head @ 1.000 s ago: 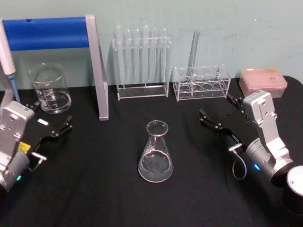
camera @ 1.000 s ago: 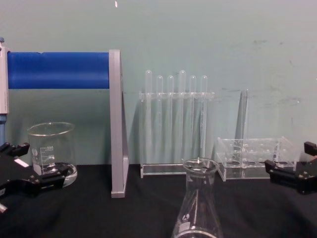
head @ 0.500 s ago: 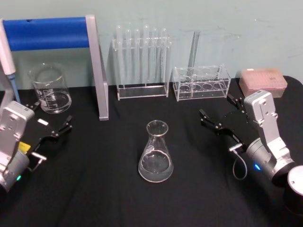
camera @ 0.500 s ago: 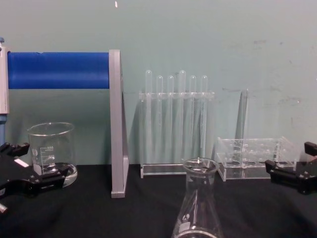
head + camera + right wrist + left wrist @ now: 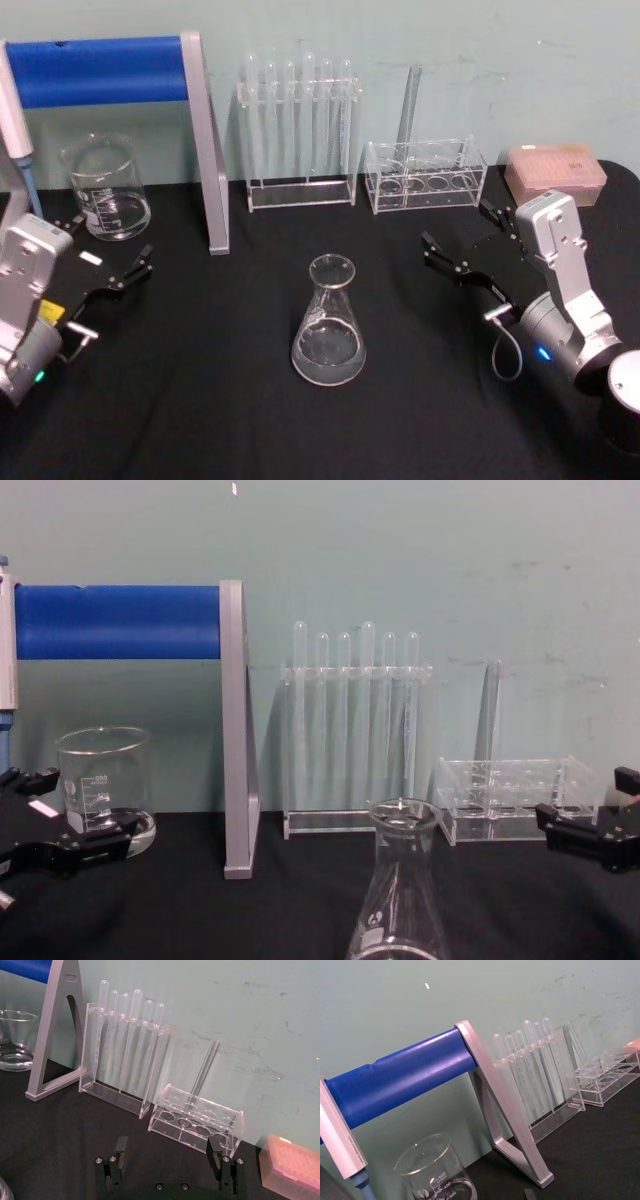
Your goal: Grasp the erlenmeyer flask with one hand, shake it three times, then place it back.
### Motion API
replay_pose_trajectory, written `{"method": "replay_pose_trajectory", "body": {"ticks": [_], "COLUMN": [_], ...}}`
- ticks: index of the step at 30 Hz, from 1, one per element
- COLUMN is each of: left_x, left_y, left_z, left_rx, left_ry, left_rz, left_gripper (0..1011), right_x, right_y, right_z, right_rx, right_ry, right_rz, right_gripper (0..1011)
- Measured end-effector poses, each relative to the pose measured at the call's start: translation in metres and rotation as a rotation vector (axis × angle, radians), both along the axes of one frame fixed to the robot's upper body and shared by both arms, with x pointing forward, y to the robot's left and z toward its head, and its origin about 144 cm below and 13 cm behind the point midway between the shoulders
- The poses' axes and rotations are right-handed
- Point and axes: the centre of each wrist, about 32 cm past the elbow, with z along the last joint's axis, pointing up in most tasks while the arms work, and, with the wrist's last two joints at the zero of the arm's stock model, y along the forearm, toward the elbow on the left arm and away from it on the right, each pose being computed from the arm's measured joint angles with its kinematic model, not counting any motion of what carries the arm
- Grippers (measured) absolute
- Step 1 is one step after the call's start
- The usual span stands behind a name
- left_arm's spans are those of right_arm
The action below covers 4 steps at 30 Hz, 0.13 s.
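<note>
My right end effector (image 5: 458, 243) hovered spread, well right of the upright erlenmeyer flask (image 5: 328, 322), ready to approach.

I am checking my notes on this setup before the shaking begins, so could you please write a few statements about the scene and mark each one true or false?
1. The erlenmeyer flask stands upright on the black table. True.
2. The right gripper holds the flask. False: it is open, apart from the flask.
3. The left gripper is open near the glass beaker. True.
4. The low test tube rack is full of tubes. False: it holds a single tube.
</note>
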Motion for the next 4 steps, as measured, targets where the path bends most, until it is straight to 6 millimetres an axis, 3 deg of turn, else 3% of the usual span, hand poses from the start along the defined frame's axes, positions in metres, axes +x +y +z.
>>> {"method": "replay_pose_trajectory", "body": {"ticks": [4], "left_x": [0.0], "left_y": [0.0], "left_z": [0.0], "left_rx": [0.0], "left_ry": [0.0], "left_rz": [0.0], "left_gripper": [1001], "right_x": [0.0], "right_y": [-0.0001], "right_z": [0.0001], "right_rx": [0.0], "right_ry": [0.0], "right_rz": [0.0], "right_gripper": [1000]}}
